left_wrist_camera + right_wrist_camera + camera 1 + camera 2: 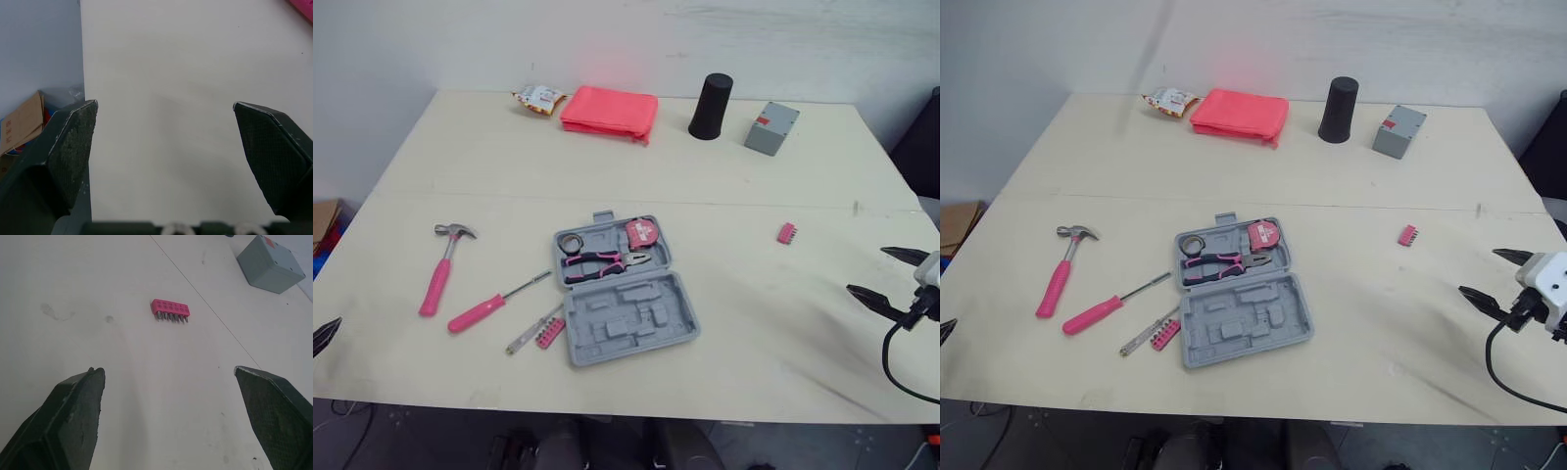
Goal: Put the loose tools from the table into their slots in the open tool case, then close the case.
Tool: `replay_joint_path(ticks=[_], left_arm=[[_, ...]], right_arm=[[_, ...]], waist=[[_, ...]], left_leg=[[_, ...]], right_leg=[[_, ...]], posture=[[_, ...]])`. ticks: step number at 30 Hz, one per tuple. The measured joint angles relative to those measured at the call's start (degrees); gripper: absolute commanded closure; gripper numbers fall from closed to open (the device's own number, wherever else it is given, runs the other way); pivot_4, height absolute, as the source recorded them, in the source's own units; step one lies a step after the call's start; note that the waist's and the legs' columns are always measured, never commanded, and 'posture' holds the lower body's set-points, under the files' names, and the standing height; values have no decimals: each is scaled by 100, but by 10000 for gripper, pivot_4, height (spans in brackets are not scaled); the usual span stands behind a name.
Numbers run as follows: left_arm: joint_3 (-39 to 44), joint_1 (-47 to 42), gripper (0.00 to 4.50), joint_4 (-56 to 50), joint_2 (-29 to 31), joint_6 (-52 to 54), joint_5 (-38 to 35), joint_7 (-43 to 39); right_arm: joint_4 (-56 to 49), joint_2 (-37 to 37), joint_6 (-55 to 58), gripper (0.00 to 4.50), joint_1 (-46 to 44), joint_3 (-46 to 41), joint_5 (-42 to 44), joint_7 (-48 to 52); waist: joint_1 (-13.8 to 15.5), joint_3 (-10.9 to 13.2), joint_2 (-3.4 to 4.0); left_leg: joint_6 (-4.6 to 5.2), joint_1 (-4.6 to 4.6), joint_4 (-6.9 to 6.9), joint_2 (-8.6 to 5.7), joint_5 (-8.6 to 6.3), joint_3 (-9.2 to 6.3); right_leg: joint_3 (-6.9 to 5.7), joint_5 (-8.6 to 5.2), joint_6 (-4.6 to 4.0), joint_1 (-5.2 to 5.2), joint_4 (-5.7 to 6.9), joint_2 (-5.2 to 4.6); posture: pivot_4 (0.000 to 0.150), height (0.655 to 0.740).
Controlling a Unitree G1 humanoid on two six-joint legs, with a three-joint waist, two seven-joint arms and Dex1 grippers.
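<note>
- The left gripper (166, 105) is seen at the near left edge of the table (754, 176), well to the left of the tool case (625, 294) and nearer than it. Its fingers are spread wide with nothing between them.
- The right gripper (867, 271) is held well to the right of the tool case, at about the same depth. Its fingers are parted and nothing is held.
- The tool case lies open and flat in the middle of the table. Its near half shows only bare moulded slots.
- A pink bit strip (548, 335) and a thin clear-handled driver (529, 333) lie together just beside the near left corner of the case.
- A pink-handled screwdriver (494, 304) lies left of the case, with its shaft tip pointing at the case's left side.
- A pink-handled hammer (445, 264) lies further left of the case, head away from the robot.
- In the case's far half, pink-handled pliers (602, 262) are seated, with a small roll (571, 241) and a pink tape measure (644, 232) behind them.
- A second pink bit strip (170, 311) lies loose well to the right of the case, ahead of the right gripper.
- Far behind the case, along the table's back edge, a snack packet (538, 98), a pink folded pouch (610, 111), a black cup (711, 106) and a grey box (771, 128) are set from left to right.
</note>
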Motion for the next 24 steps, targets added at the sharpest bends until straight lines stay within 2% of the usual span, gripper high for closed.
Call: replay_joint_path(ticks=[3,5,8,16,17,19,20,21,24], left_arm=[[-17,-114,0,-300,-46,450,-257,-73],[-141,-266,0,-1170,-107,1199,-771,-271],[-278,-209,0,-2494,-106,1912,-1153,-446],[-1443,-373,0,-4678,-324,2812,-1228,-354],[-1610,-366,0,-4853,-330,2900,-1214,-335],[-1974,-403,5702,-5187,-465,3114,-1119,-181],[-2231,-496,9268,-5330,-604,3246,-1093,-71],[-2438,-558,13196,-5422,-716,3344,-1042,22],[-3059,-663,28660,-5537,-919,3528,-756,254]], right_arm=[[-77,0,196,991,-1,23,31,72],[-488,50,542,991,-94,151,155,126],[-1384,207,1080,991,-241,295,440,114],[-3444,531,2843,991,-516,1307,898,8],[-3556,600,2986,3179,-588,1468,879,-23],[-3589,786,3143,9895,-825,1843,661,-143],[-3544,927,3142,14776,-1001,2079,497,-199],[-3465,1030,3121,19437,-1163,2287,327,-235],[-3081,1238,2974,36115,-1548,2789,-215,-307]], waist=[[3,0,0],[19,0,-1],[23,1,2],[23,4,9],[21,4,9],[17,4,9],[17,4,9],[15,5,9],[26,5,9]], left_leg=[[-1,0,1,0,0,-1],[-14,0,5,0,-2,-6],[-2,-1,1,0,8,-9],[-24,-22,-7,8,13,0],[-25,-22,-6,7,13,4],[-26,-20,-4,5,14,12],[-26,-24,5,4,14,14],[-27,-28,10,6,14,15],[-31,-36,20,6,17,19]], right_leg=[[-1,0,0,1,1,0],[-5,1,2,6,10,-1],[-5,1,2,8,5,1],[11,-1,4,-19,-4,23],[15,-1,4,-20,-4,23],[27,0,6,-21,-4,23],[29,0,7,-28,2,24],[30,2,9,-30,4,27],[37,2,9,-43,13,29]], posture=[[1500,7400],[1500,7400],[1500,7400],[1500,7400],[1500,7400],[1500,7400],[1500,7400],[1500,7400],[1500,7400]])
